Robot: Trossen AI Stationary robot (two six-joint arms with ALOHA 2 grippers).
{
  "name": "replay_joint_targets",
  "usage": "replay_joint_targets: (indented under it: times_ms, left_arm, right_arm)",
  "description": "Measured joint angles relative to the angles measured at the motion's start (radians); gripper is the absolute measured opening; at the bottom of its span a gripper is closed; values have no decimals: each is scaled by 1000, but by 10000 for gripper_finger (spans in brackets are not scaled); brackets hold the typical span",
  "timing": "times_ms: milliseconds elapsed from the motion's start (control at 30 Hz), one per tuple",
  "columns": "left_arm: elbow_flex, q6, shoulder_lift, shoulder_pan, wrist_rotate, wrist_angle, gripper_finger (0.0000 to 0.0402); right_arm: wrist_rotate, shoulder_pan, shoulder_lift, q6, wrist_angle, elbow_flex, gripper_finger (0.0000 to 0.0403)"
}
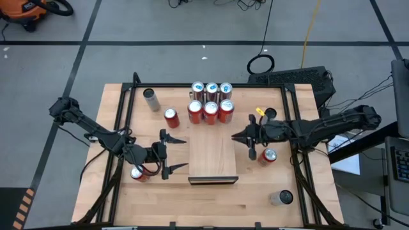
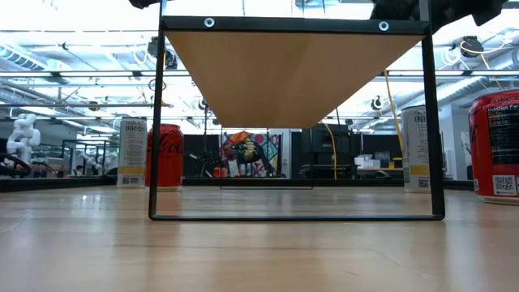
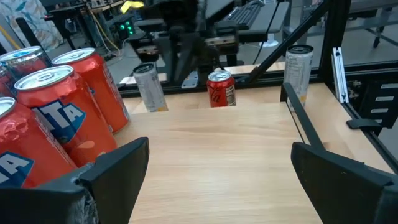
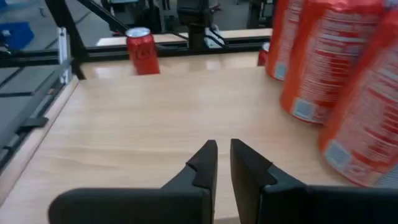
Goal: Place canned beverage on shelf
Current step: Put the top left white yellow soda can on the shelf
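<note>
The shelf (image 1: 213, 156) is a pale wood panel raised on a black frame in the middle of the table; the low view shows its underside (image 2: 292, 73). Several red and silver-topped cans (image 1: 211, 101) stand upright in two rows at its far end. My left gripper (image 1: 179, 153) hovers open at the shelf's left side, pointing across it, with nothing between its fingers (image 3: 217, 149). My right gripper (image 1: 235, 136) hovers shut at the shelf's right side, pointing left, with nothing in it (image 4: 224, 155). The red cans (image 4: 329, 62) stand just beside it.
Loose cans stand on the table: a red one (image 1: 171, 117) and a silver one (image 1: 151, 99) at the far left, a red one (image 1: 137, 173) under my left arm, a red one (image 1: 269, 155) by my right arm, and a silver one (image 1: 282, 197) near right.
</note>
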Motion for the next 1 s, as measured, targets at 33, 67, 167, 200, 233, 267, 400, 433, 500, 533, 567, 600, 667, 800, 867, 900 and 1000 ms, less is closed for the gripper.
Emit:
replay_joint_targets:
  times_ms: [33,67,167,200,233,267,400,433,500,533,567,600,667,800,867,900,1000]
  left_arm:
    - [0,-3,0,0,0,-1,393]
    - [0,-7,0,0,0,-4,393]
    - [0,-29,0,-2,5,-32,393]
    - [0,-46,0,-2,12,-49,393]
    - [0,-70,0,-3,17,-68,393]
    - [0,-97,0,-3,21,-90,393]
    - [0,-191,0,-11,22,-197,393]
    - [0,-205,0,-15,22,-223,393]
    - [0,-236,-5,-22,23,-271,393]
    - [0,-250,-9,-26,25,-292,393]
    - [0,-265,-12,-28,25,-310,393]
    - [0,-277,-14,-28,25,-327,393]
    - [0,-304,-14,-28,26,-357,393]
    - [0,-354,-14,-28,26,-411,393]
    - [0,-376,-14,-28,26,-435,393]
    - [0,-379,-15,-28,28,-441,393]
    - [0,-397,-18,-28,59,-467,393]
  right_arm:
    - [18,23,1,3,8,0,22]
    - [23,44,1,4,15,0,22]
    - [24,98,1,-1,70,0,22]
    - [28,115,1,-3,83,0,22]
    - [41,131,1,-7,97,0,22]
    - [49,146,1,-13,110,0,22]
    - [85,191,4,-31,154,0,22]
    - [97,201,4,-33,159,0,22]
    - [112,216,4,-33,171,0,22]
    - [124,221,4,-33,175,0,22]
    - [132,226,4,-32,175,0,22]
    - [147,230,4,-32,174,0,22]
    - [172,235,6,-31,173,0,22]
    - [203,243,27,-30,193,0,22]
    - [203,244,44,-31,222,0,22]
    - [202,245,53,-31,235,0,22]
    - [202,247,91,-45,296,0,22]
